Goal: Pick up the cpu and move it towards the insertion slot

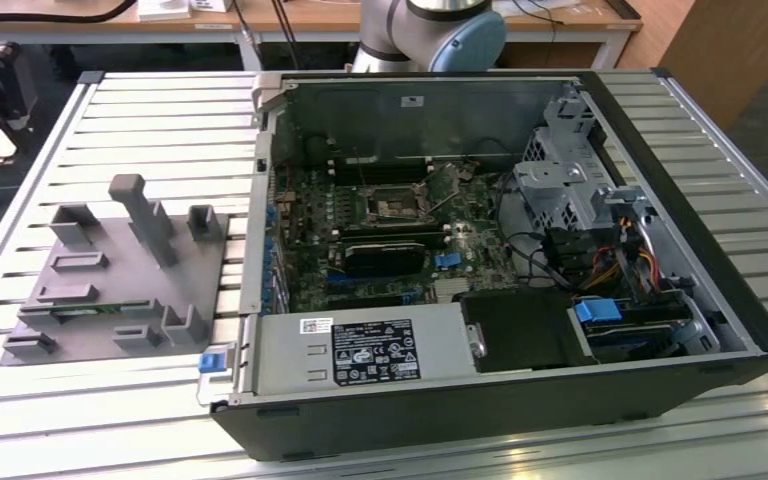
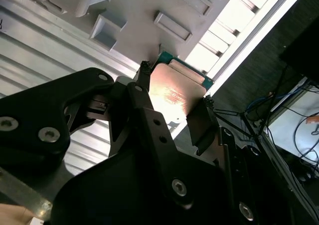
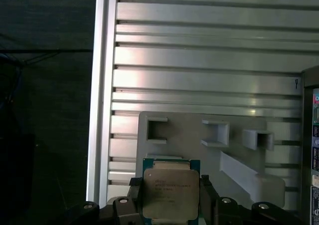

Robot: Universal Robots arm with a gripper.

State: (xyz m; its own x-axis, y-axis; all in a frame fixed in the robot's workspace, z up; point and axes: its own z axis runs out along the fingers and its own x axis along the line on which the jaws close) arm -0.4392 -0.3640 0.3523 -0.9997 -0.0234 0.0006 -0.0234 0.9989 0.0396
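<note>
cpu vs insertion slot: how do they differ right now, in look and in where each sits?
The cpu is held by the gripper over the grey fixture plate; the insertion slot sits on the motherboard inside the open case. The cpu shows a pale shiny lid with a green rim; the insertion slot has a dark centre in a silvery frame. Both are square.

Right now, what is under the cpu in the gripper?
Below the cpu, held by the gripper, the first wrist view shows the grey fixture plate on the slatted table. The patch directly beneath the chip is covered by it.
</note>
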